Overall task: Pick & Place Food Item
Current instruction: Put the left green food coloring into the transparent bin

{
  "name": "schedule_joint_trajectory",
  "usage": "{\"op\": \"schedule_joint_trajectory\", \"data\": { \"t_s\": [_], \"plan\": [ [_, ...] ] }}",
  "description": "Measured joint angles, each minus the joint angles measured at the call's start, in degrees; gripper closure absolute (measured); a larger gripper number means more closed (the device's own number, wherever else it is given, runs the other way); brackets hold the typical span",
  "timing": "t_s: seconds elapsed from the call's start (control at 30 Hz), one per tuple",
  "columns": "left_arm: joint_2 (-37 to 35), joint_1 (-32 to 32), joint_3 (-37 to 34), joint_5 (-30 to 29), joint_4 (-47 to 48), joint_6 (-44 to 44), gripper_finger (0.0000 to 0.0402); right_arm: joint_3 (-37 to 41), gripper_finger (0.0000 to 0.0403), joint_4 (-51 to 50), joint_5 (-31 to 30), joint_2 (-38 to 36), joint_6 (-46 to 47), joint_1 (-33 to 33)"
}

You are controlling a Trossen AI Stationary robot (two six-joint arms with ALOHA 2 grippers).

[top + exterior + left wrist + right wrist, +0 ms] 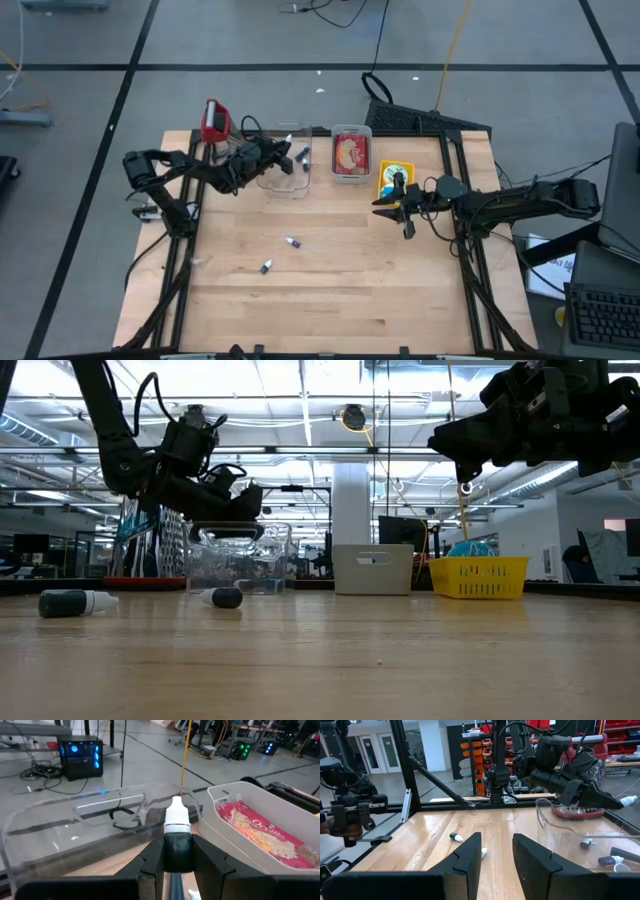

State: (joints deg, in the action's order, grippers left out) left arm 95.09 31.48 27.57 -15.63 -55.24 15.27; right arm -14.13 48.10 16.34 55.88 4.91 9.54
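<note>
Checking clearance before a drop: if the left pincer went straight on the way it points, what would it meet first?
Probably the clear bin: the left pincer, shut on a small bottle, points over its rim; depth is unclear.

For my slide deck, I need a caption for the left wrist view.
Left tool holds a white-capped bottle over the clear bin, beside a white popcorn tray.

Grey floor point(250, 40) crossed by dark tape lines; cables trail across it. Wooden bench point(320, 290) on a black frame. Ceiling strip lights point(300, 400) overhead. White pillar point(351, 510) behind. Computer tower point(80, 757) glowing blue on the floor. Keyboard point(605, 315) by the bench's right edge.
</note>
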Motion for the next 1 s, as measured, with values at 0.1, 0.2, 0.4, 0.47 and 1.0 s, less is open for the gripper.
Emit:
{"op": "schedule_joint_trajectory", "data": {
  "t_s": [0.1,0.2,0.4,0.47,1.0],
  "plan": [
    [0.0,0.0,0.0,-0.3,0.1,-0.7,0.0321,0.0,0.0303,-0.4,0.0,0.0,0.0,0.0],
    [0.0,0.0,0.0,-0.3,0.0,-1.1,0.0321,0.0,0.0303,-0.5,0.0,0.0,0.0,0.0],
    [0.0,0.0,0.0,-0.3,0.1,-1.2,0.0321,0.0,0.0303,-0.4,0.0,0.0,0.0,0.0],
    [0.0,-0.1,0.0,-0.3,0.1,-1.2,0.0321,0.0,0.0303,-0.4,0.0,0.0,0.0,0.0],
    [0.0,-0.1,0.0,-0.3,0.1,-0.1,0.0316,0.0,0.0303,-0.4,0.0,0.0,0.0,0.0]
  ]
}}
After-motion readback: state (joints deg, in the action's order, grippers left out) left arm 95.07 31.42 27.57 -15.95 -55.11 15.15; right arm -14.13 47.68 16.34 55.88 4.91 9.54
